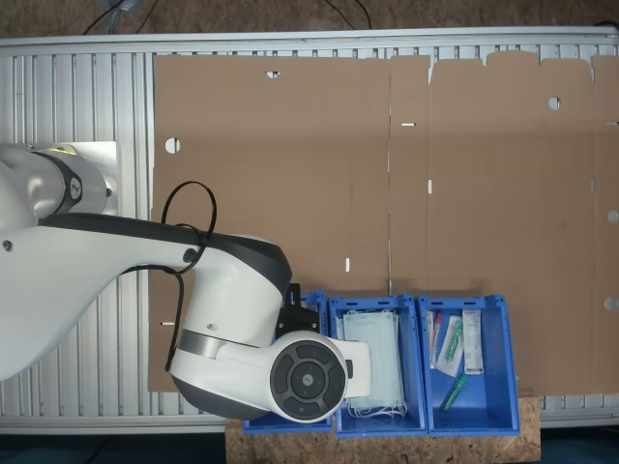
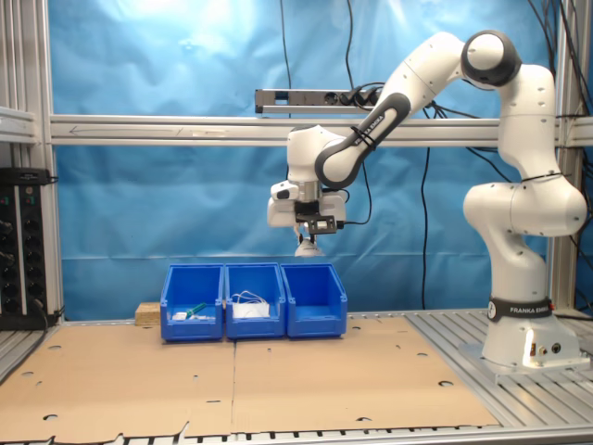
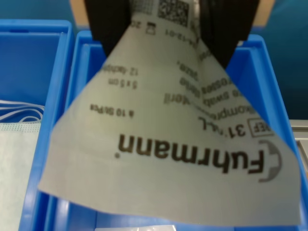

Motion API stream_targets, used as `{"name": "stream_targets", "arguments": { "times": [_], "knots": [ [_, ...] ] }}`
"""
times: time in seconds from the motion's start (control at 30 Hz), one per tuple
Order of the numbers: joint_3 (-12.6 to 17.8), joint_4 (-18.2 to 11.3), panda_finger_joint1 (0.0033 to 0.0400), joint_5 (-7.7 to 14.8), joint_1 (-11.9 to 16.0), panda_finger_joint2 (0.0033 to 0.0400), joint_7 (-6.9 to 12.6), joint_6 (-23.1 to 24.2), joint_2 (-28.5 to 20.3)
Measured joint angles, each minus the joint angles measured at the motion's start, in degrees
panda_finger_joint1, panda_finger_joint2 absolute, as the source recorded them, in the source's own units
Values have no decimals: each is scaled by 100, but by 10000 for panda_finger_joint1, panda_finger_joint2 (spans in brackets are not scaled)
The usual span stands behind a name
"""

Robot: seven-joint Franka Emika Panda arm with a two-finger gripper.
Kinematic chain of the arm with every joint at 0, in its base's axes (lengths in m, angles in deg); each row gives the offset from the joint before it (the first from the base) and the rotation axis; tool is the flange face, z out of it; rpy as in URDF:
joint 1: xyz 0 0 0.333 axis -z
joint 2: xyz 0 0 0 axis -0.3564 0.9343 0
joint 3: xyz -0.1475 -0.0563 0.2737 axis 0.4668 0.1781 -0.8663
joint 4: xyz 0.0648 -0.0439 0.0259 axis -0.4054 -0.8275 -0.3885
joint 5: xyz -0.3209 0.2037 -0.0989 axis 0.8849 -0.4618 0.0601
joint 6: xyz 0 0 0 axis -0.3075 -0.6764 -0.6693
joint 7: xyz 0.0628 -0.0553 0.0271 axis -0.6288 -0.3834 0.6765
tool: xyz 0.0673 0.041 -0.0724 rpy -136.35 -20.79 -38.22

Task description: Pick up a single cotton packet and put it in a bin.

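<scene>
Item: flat white paper-faced cotton packet [image 3: 168,139], printed side toward the wrist camera, clamped at its upper edge between the black jaws of the gripper [image 3: 166,29] and hanging directly above the target bin.

Landmark: blue rectangular open-top plastic bin [image 3: 262,82], end crate of three alike; a further white packet appears to lie on its floor.

Beside the bin: middle blue crate [image 2: 254,301] holding pale green face masks [image 1: 373,362]. Beyond that: blue crate with long syringe packs [image 1: 464,367].

Status: pickup and carry judged done; release into the bin outstanding.
</scene>
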Motion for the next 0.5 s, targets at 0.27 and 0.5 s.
{"name": "stream_targets", "arguments": {
  "times": [0.27,0.5],
  "knots": [
    [0,0,95,0,0,95,4,7,0],
    [0,0,178,0,0,178,15,13,0]
  ]
}}
